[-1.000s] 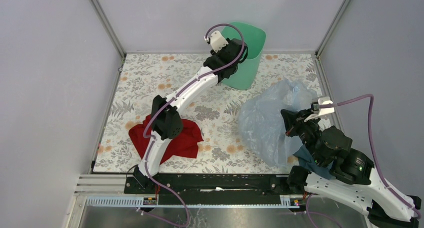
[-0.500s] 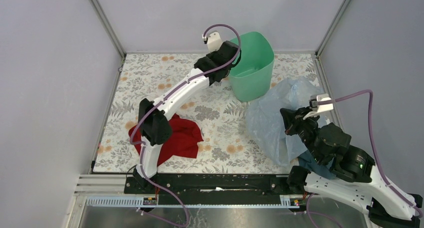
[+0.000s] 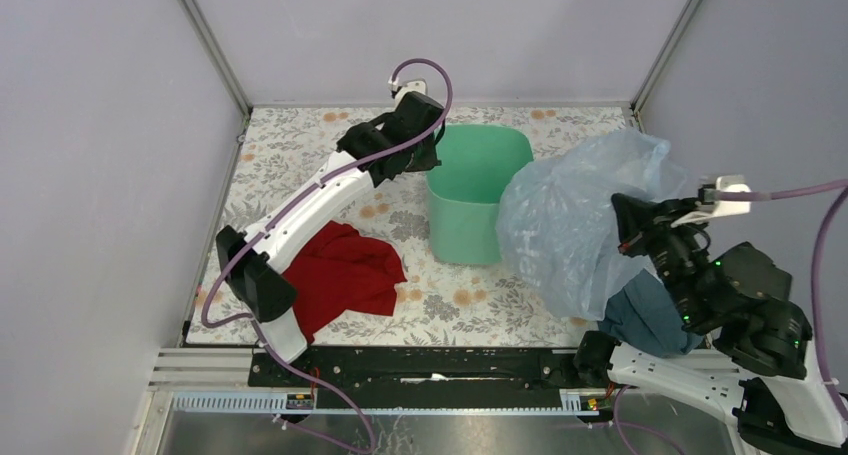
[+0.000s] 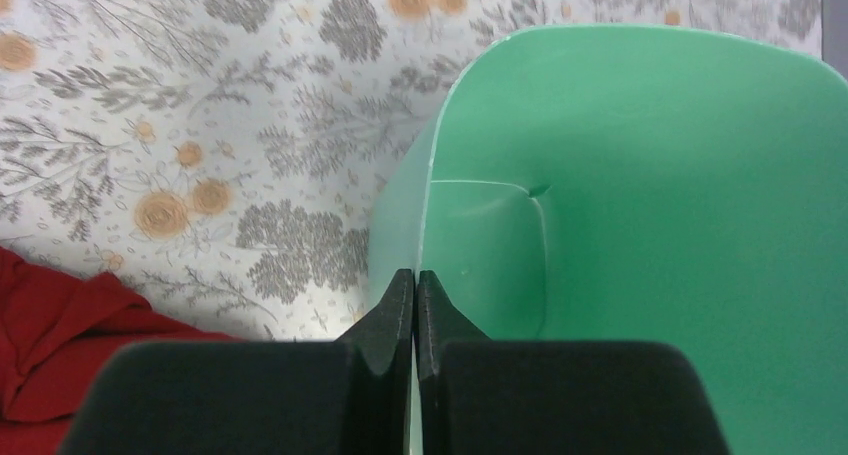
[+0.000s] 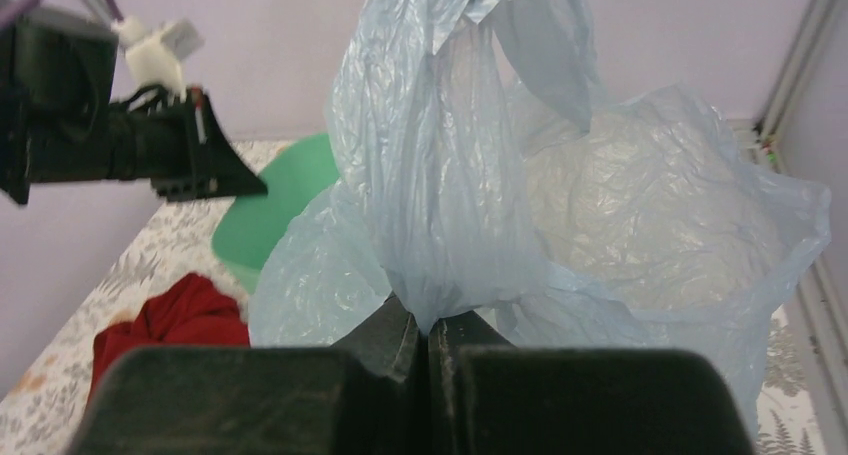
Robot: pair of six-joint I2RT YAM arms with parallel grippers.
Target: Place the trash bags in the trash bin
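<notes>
Dark blue bundle: a dark blue bundle (image 3: 645,320) lies at the near right of the table (image 3: 300,150), partly under the right arm. It may be another bag, though I cannot tell. It is outside the bin.
Red bundle: a crumpled red bundle (image 3: 350,270) lies flat on the near left of the table, near the bin's foot but apart from it. It looks like a cloth, not a bag, and nothing is holding it.
Right tool: the right tool (image 5: 430,325) is fully closed, with a gathered fold of the pale blue bag (image 3: 570,225) pinched between its fingers.
Pale blue bag: it is held up and billows to the right of the bin, and from above it overlaps the bin's right side. None of it is inside the opening. Whether its bottom touches the table is hidden.
Bin: the green bin (image 3: 470,230) stands upright in the middle of the table, between the two arms. The part of its inside that shows is bare.
Left tool: the left tool (image 4: 415,290) is closed tight at the bin's far left rim. The thin wall runs into the slit between its fingers, so it appears to be gripping the rim and steadying the bin.
Done: one bag is picked up and the bin is braced.
Left: by my reading nothing is in the bin yet. The pale blue bag has to go over the rim and be let go, and the dark blue bundle follows if it is a bag.
</notes>
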